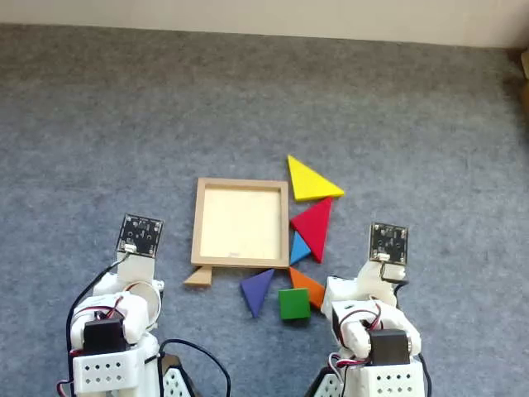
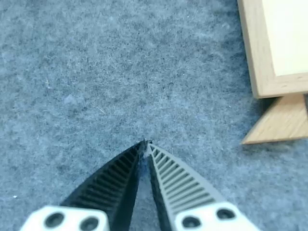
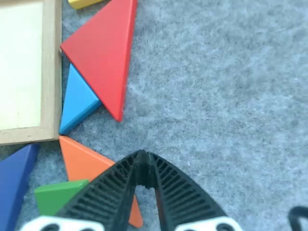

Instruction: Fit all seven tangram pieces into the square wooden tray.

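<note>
The square wooden tray lies empty on the grey carpet. Around it lie a yellow triangle, a red triangle, a small blue triangle, an orange piece, a green square, a purple-blue triangle and a plain wooden piece. My left gripper is shut over bare carpet, left of the tray's rim and apart from the wooden piece. My right gripper is shut, with nothing in it, beside the orange piece and below the red triangle.
Grey carpet stretches on all sides. The two arms' bases stand at the near edge, left and right of the pieces. A dark cable loops between them.
</note>
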